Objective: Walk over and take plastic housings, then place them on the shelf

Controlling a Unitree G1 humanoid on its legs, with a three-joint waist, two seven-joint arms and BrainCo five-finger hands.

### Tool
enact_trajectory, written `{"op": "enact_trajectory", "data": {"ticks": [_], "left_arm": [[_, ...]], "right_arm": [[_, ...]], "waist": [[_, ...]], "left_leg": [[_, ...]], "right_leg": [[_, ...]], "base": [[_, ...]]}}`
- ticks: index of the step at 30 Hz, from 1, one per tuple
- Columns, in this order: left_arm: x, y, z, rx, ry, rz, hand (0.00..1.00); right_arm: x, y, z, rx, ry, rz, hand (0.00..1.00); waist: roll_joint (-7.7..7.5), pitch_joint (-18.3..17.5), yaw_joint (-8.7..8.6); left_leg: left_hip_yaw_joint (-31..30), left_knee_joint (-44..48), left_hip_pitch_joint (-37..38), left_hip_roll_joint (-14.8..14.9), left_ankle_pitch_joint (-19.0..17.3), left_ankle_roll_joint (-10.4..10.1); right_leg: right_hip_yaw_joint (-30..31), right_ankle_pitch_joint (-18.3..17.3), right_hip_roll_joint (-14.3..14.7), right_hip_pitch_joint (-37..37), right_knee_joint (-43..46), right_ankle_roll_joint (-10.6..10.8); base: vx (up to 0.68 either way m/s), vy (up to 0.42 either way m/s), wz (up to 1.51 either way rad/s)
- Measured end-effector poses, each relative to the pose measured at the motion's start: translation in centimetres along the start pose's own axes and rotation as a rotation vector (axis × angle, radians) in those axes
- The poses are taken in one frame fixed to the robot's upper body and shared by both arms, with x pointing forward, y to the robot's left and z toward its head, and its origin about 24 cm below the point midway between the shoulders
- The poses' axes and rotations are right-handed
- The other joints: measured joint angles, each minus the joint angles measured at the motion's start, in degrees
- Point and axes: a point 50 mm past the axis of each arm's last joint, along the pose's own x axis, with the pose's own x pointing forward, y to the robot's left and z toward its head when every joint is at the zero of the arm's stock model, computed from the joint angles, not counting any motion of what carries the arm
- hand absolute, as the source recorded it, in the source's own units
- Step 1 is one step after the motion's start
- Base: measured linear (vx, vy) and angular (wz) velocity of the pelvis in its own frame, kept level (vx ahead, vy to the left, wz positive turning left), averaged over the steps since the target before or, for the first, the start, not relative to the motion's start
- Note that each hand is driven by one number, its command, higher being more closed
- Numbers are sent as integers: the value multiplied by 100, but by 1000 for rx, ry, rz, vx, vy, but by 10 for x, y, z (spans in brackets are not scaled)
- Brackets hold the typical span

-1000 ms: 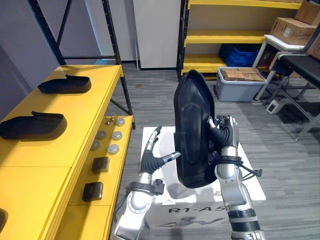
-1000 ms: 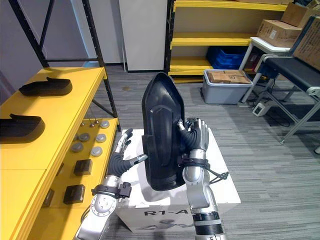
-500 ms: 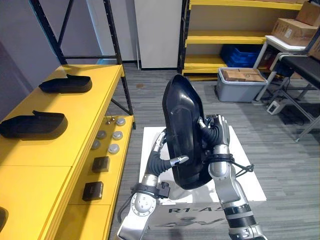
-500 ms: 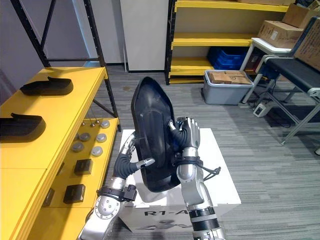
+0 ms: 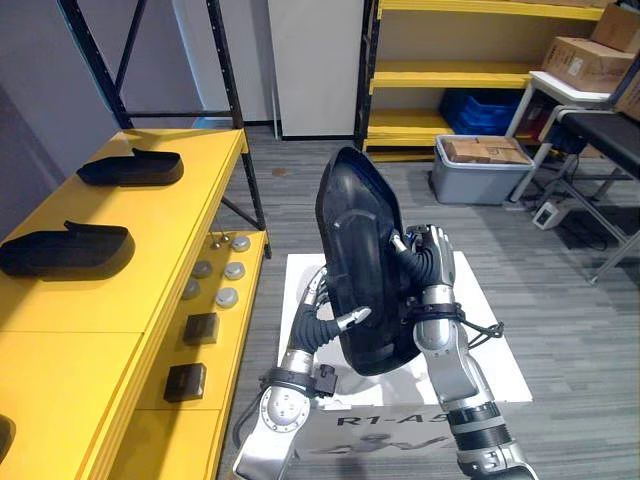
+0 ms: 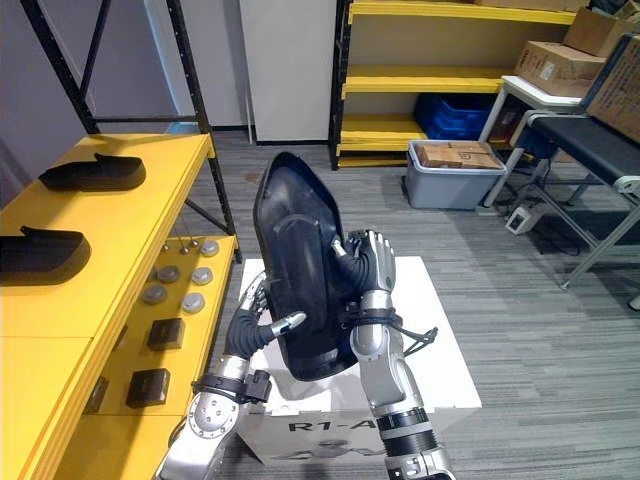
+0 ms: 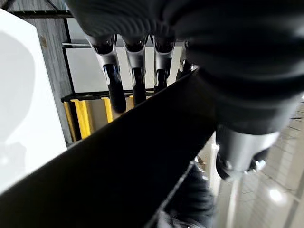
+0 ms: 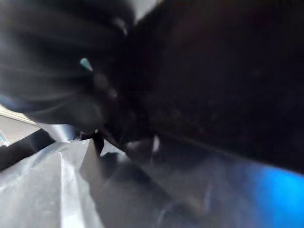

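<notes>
The yellow shelf (image 5: 150, 230) runs down the robot's left side and already carries a far housing (image 5: 130, 168) and a near housing (image 5: 65, 250), both lying flat and well apart, so part of the job looks done. In front of the robot stands a white box (image 5: 505, 370), and above it the plastic housing (image 5: 358, 250) is held upright on end, clear of the box. It is not yet over the shelf, so carrying it across and setting it down appear to be what remains. The right robot hand (image 5: 428, 262) has its fingers curled round the housing's right edge. The left robot hand (image 5: 322, 322) is still open around the lower left edge, between thumb and fingers. Round grey discs (image 5: 227, 297) and black blocks (image 5: 201, 328) lie on a lower yellow ledge.
</notes>
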Motion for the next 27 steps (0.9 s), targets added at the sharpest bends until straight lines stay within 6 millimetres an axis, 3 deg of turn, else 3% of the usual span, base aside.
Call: {"op": "enact_trajectory", "data": {"ticks": [2, 3, 11, 15, 17, 19, 22, 27], "left_arm": [[0, 0, -3, 4, 11, 3, 100], [0, 2, -4, 7, 16, 10, 100], [-2, 7, -14, 48, 59, 21, 100], [-3, 27, -27, 74, 142, 101, 100], [-5, 37, -29, 82, 157, 135, 100], [-7, 46, -32, 90, 172, 171, 100], [-12, 59, -33, 98, 183, 213, 100], [-16, 84, -16, 107, 118, 314, 100]], "right_arm": [[-1, 2, 3, 10, -9, 9, 100], [-2, 4, 4, 32, -7, 20, 0], [-14, 3, 6, 250, 42, 50, 0], [-32, -11, 24, 527, -36, 106, 0], [-34, -23, 30, 623, -87, 95, 0], [-31, -42, 24, 676, -100, 32, 0], [-31, -72, 3, 714, -76, -91, 0], [-46, -134, -40, 822, -27, -354, 0]], "waist": [[-1, -4, -6], [-2, -5, -7], [4, -14, 1], [4, -14, -25], [5, -14, -26], [5, -14, -21], [4, -14, -25], [5, -13, -82]], "left_leg": [[10, 0, 5, 3, 0, -1], [16, 1, 6, 6, -1, -1], [142, 9, 40, 6, -11, 13], [152, 10, 49, 8, -14, 17], [152, 10, 54, 8, -14, 17], [153, 10, 73, 1, -16, 20], [164, 8, 74, -4, -21, 26], [240, 1, 56, 5, -32, 28]], "right_leg": [[10, 1, 4, 0, 0, 0], [17, 3, 7, 0, 0, 1], [150, 43, 6, -16, 0, 37], [154, 50, 8, -15, 0, 35], [153, 50, 8, -8, 0, 35], [152, 49, 1, 15, -1, 36], [157, 49, -3, 12, -1, 37], [228, 49, 7, -41, -1, 37]], "base": [[0, 0, 0], [0, 0, 0], [-6, 16, -9], [-10, 19, -1], [0, 0, 0], [-4, 17, 1], [-5, 33, -2], [19, 30, -7]]}}
